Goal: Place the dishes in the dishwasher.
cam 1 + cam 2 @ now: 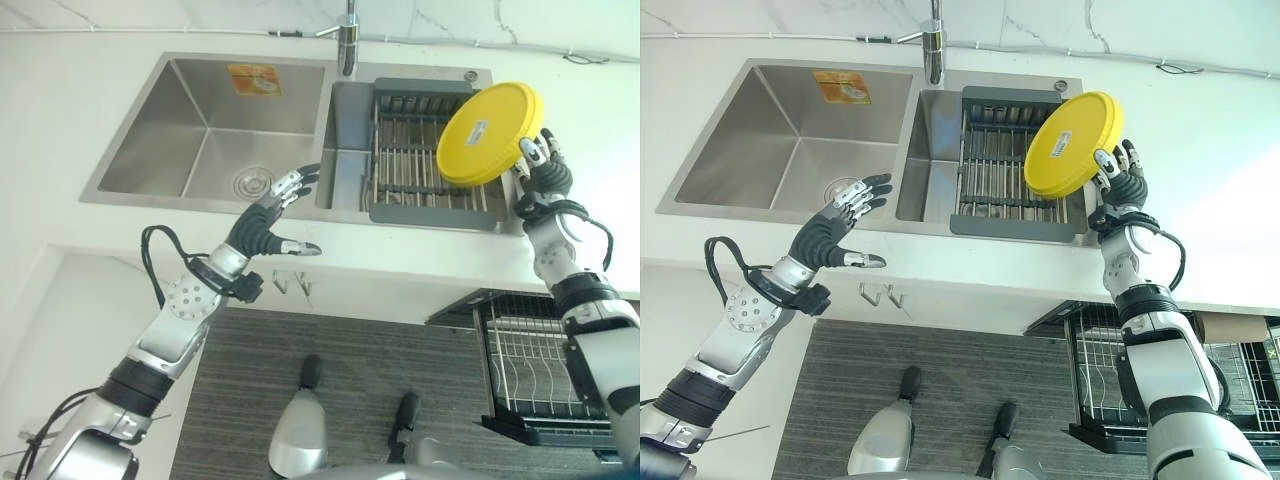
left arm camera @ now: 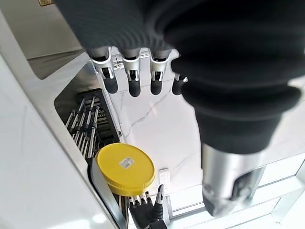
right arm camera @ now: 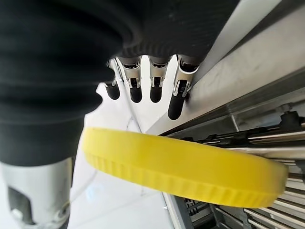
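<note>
A round yellow plate [image 1: 490, 133] rests tilted in the dark drying rack [image 1: 410, 170] in the sink's right basin. My right hand [image 1: 541, 180] is open at the plate's lower right edge; the right wrist view has its fingers [image 3: 136, 90] on one side of the plate's ribbed rim [image 3: 190, 167] and the thumb on the other. My left hand [image 1: 265, 225] hovers open over the counter's front edge by the left basin, fingers spread, holding nothing. The left wrist view looks past its fingers [image 2: 133, 83] to the plate [image 2: 125, 169]. The dishwasher's wire rack [image 1: 535, 365] stands pulled out at lower right, below the counter.
The steel left basin [image 1: 200, 130] has a drain and a sticker on its back wall. A faucet [image 1: 348, 40] rises behind the divider between the basins. White counter surrounds the sink. Two cabinet door handles are under the counter's front edge.
</note>
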`<state>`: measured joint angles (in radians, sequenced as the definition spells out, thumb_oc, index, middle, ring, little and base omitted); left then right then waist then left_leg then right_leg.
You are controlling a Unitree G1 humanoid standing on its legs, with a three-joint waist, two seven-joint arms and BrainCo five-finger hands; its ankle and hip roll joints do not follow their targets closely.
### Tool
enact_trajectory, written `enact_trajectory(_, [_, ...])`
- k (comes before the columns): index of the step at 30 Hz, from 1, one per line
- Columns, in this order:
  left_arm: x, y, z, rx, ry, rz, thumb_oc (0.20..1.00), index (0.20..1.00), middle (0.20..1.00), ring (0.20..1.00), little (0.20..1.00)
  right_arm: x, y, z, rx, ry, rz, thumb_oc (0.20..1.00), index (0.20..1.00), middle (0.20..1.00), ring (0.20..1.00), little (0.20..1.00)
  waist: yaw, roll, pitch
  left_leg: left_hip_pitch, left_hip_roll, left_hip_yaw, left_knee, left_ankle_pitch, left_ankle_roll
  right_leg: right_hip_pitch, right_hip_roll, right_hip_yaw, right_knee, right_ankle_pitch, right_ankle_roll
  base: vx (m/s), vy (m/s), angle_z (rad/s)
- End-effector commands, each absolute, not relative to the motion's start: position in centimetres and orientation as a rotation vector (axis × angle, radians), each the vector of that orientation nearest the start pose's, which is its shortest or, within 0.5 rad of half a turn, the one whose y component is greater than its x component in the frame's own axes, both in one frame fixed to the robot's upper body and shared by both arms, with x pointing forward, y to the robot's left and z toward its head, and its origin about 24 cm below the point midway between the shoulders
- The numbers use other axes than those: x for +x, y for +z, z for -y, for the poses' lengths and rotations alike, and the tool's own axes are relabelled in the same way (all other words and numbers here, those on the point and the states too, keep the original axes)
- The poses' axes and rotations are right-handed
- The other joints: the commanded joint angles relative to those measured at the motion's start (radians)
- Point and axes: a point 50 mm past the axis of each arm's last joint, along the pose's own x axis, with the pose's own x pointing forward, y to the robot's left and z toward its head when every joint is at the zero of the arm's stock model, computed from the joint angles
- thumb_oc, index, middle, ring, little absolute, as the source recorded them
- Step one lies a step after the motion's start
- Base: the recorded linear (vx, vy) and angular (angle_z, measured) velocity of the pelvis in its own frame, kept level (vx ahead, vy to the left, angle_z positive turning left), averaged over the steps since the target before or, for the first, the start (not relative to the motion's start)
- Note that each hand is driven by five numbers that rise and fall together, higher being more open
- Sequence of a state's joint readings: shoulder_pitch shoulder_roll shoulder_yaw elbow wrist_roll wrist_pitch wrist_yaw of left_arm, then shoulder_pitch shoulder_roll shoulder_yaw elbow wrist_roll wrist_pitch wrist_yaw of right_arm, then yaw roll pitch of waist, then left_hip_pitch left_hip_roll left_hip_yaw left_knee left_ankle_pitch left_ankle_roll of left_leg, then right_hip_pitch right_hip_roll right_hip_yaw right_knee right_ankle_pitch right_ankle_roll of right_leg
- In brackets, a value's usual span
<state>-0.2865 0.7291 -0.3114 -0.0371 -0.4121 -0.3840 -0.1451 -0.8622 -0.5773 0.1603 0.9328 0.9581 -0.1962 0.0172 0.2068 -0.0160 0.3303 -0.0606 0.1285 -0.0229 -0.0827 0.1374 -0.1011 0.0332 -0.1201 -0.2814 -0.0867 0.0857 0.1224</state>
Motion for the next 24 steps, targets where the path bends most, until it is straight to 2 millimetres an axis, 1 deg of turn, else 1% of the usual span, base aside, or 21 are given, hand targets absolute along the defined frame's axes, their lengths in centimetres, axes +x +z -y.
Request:
enact_trajectory(1, [27.2, 17.7, -17.2, 0.350, -0.568, 0.624, 1.000, 1.000, 1.000, 1.000, 1.000, 39.2, 18.5, 26.0, 0.224, -0.125, 0.221, 1.000, 1.000, 1.000, 1.000, 1.000, 0.041, -0.018, -0.057, -0.043, 0.036, 0.040, 0.067, -0.110, -0.015, 0.001, -0.106, 0.007, 0.029, -0.015, 0.090, 0.02, -0.032, -0.01])
enact_trajectory(6, [27.0, 17.5, -17.3, 0.365, -0.575, 0.612, 1.000, 1.000, 1.000, 1.000, 1.000, 39.2, 17.7, 25.5, 0.195, -0.109, 0.167, 1.000, 1.000, 1.000, 1.000, 1.000, 0.047, -0.038, -0.063, -0.037, 0.043, 0.041, 0.071, -0.109, -0.017, 0.012, -0.101, -0.001, 0.031, -0.015, 0.091, 0.05, -0.033, -0.01])
enact_trajectory(10, [27.2, 17.4, -17.1, 0.368, -0.578, 0.598, 1.000, 1.000, 1.000, 1.000, 1.000, 39.4, 18.2, 25.7, 0.204, -0.115, 0.172, 1.000, 1.000, 1.000, 1.000, 1.000, 0.055, -0.042, -0.067, -0.036, 0.045, 0.037, 0.070, -0.110, -0.019, 0.020, -0.098, -0.004, 0.028, -0.016, 0.093, 0.05, -0.014, 0.01])
enact_trajectory(13, [27.0, 17.3, -17.5, 0.364, -0.579, 0.588, 1.000, 1.000, 1.000, 1.000, 1.000, 39.5, 18.8, 25.7, 0.194, -0.115, 0.174, 1.000, 1.000, 1.000, 1.000, 1.000, 0.062, -0.046, -0.069, -0.036, 0.046, 0.034, 0.071, -0.109, -0.019, 0.023, -0.097, -0.006, 0.029, -0.017, 0.093, 0.04, 0.004, 0.02])
enact_trajectory(15, [26.9, 17.2, -17.7, 0.364, -0.583, 0.582, 1.000, 1.000, 1.000, 1.000, 1.000, 39.4, 18.6, 25.7, 0.186, -0.119, 0.170, 1.000, 1.000, 1.000, 1.000, 1.000, 0.063, -0.050, -0.071, -0.034, 0.046, 0.033, 0.071, -0.109, -0.019, 0.026, -0.095, -0.007, 0.028, -0.017, 0.093, 0.06, -0.004, 0.05])
enact_trajectory(20, [26.8, 16.9, -17.5, 0.363, -0.599, 0.562, 1.000, 1.000, 1.000, 1.000, 1.000, 39.5, 18.8, 26.2, 0.159, -0.191, 0.160, 1.000, 1.000, 1.000, 1.000, 1.000, 0.071, -0.059, -0.072, -0.028, 0.048, 0.030, 0.077, -0.112, -0.018, 0.037, -0.093, -0.010, 0.031, -0.018, 0.094, 0.05, -0.013, 0.07])
enact_trajectory(23, [26.6, 17.0, -17.2, 0.421, -0.618, 0.585, 1.000, 1.000, 1.000, 1.000, 1.000, 39.6, 19.6, 26.4, 0.148, -0.237, 0.170, 1.000, 1.000, 1.000, 1.000, 1.000, 0.073, -0.062, -0.068, -0.030, 0.049, 0.026, 0.081, -0.114, -0.019, 0.037, -0.091, -0.009, 0.032, -0.018, 0.094, 0.00, 0.000, 0.00])
enact_trajectory(24, [26.6, 17.2, -17.1, 0.416, -0.622, 0.583, 1.000, 1.000, 1.000, 1.000, 1.000, 39.7, 20.1, 26.4, 0.142, -0.251, 0.175, 1.000, 1.000, 1.000, 1.000, 1.000, 0.074, -0.062, -0.068, -0.033, 0.049, 0.025, 0.081, -0.114, -0.019, 0.035, -0.090, -0.008, 0.032, -0.018, 0.094, 0.00, 0.000, 0.00])
